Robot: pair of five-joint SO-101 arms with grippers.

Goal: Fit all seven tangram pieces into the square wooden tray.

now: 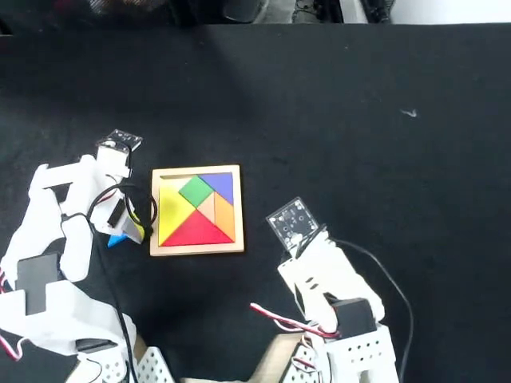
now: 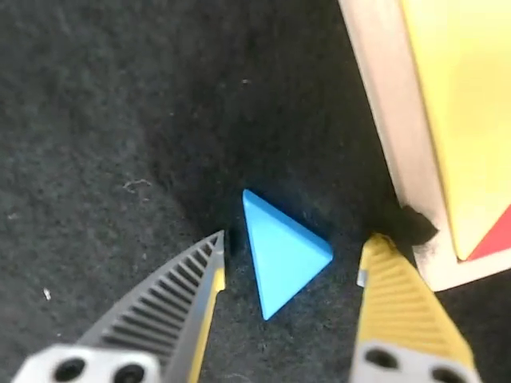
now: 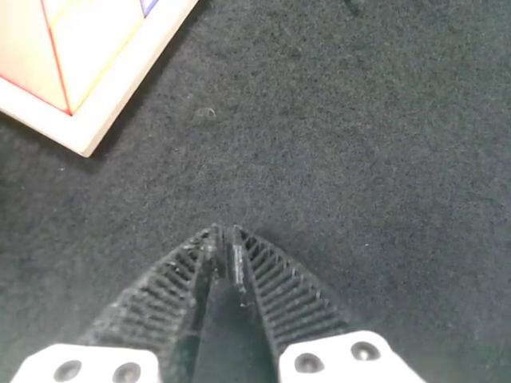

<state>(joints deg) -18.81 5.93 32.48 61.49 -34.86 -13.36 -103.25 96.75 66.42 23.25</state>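
Just beside tray [image 2: 385,112], blue triangle [image 2: 281,251].

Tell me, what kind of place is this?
Probably a robotics workbench: a black cloth-covered table, a white plastic left arm and matching right arm at its edge, and a square wooden tray of coloured puzzle pieces between them.

Light even from overhead, I note; black mat [image 1: 359,159] soaks it up. Wrist views: tray [image 2: 383,104] glares pale, dark shadow rings blue triangle [image 2: 279,251].
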